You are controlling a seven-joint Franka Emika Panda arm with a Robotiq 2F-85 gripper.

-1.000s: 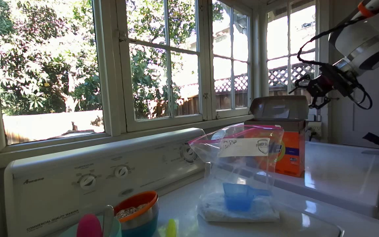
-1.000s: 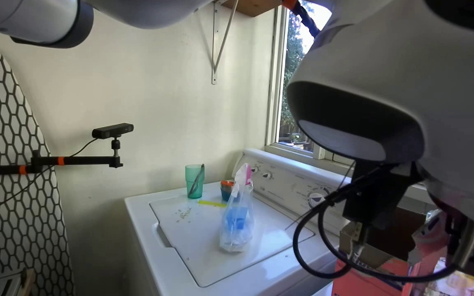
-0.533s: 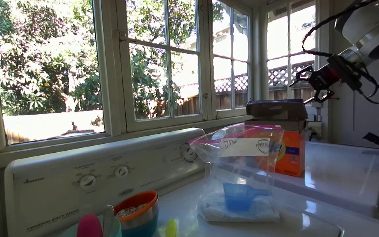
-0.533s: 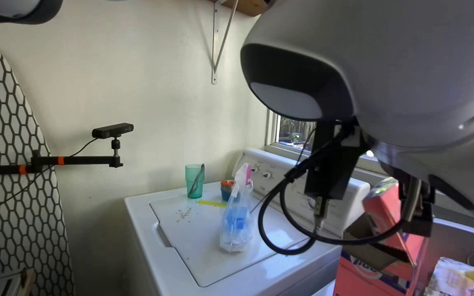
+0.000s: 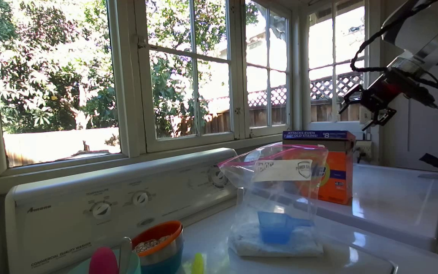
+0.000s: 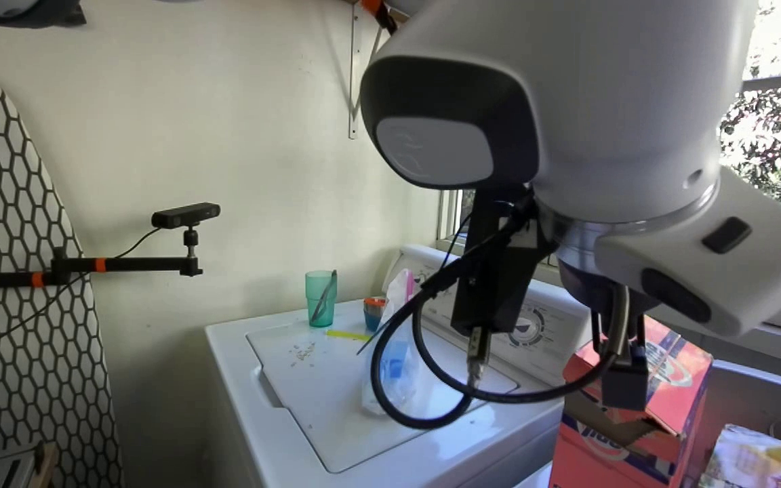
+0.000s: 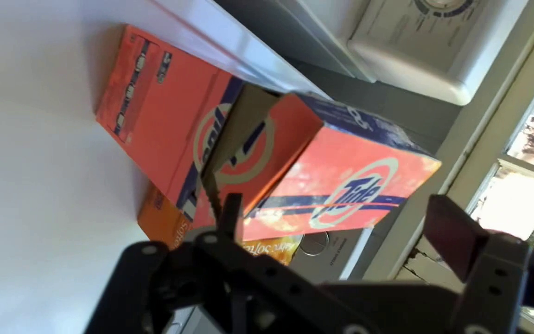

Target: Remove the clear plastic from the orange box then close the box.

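Note:
The orange box [image 5: 338, 179] stands on the white surface beyond the washer. It also shows in an exterior view [image 6: 607, 451] and the wrist view [image 7: 169, 120]. Its lid [image 7: 341, 185] is folded mostly down. A gap with bare cardboard remains between lid and body. The clear plastic [image 5: 283, 171] is a zip bag with a pink edge. It stands upright on the washer, apart from the box, with white contents and a blue scoop [image 5: 276, 228]. My gripper [image 5: 352, 121] is open and empty above the box. In the wrist view its fingers [image 7: 335, 204] are wide apart, the lid beyond them.
An orange softener box [image 7: 160, 218] lies beside the orange box. On the washer [image 6: 282, 420] stand an orange-rimmed bowl [image 5: 158, 247], a green cup [image 6: 319, 298] and a yellow strip [image 6: 350, 335]. The washer's control panel [image 5: 127, 205] rises at its back below the windows.
The box lid has swung from standing open to mostly down. My gripper has moved slightly lower and tilted further downward over the box. The clear plastic has not moved.

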